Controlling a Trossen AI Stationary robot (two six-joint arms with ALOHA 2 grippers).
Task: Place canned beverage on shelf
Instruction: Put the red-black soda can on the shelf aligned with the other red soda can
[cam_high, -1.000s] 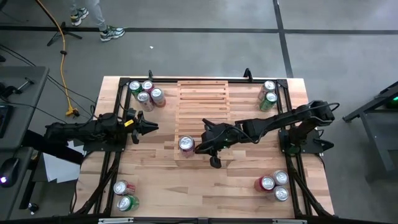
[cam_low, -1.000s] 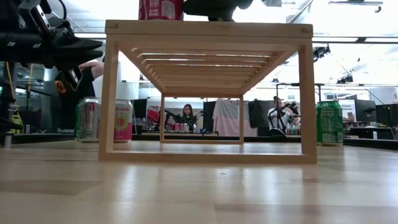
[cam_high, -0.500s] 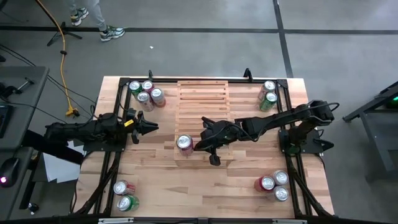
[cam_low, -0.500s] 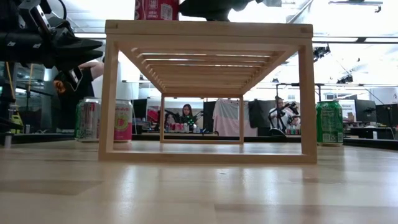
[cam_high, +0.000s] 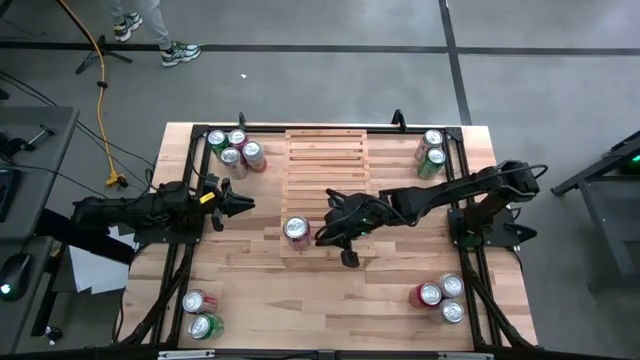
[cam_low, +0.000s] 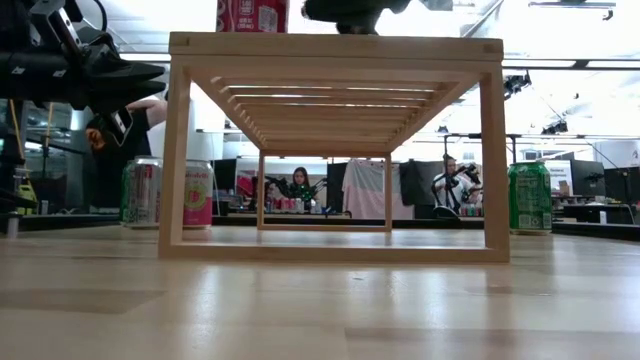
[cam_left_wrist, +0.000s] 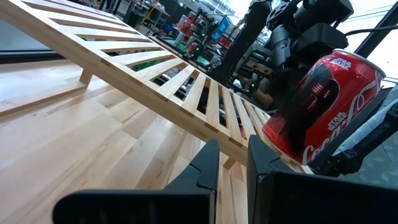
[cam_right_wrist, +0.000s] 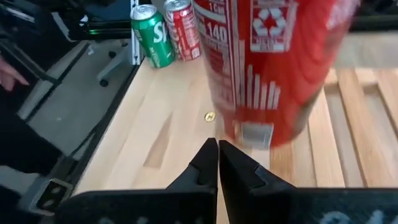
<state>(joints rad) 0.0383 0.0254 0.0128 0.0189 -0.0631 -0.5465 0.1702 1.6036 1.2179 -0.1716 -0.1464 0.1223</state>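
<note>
Right gripper (cam_high: 322, 236) is seen pressed together just beside the red can (cam_high: 296, 230), empty, at the can's three o'clock. That can stands upright on the front slats of the shelf (cam_high: 327, 160), toward seven o'clock of the rack; it appears set there and released, so the task's step looks done. Left gripper (cam_high: 244, 205) is held closed and empty at nine o'clock of the shelf, waiting. Spare cans (cam_high: 234, 149) are grouped near the table's (cam_high: 250, 290) corners, presumably as supply. Nothing else is held by the shelf.
</note>
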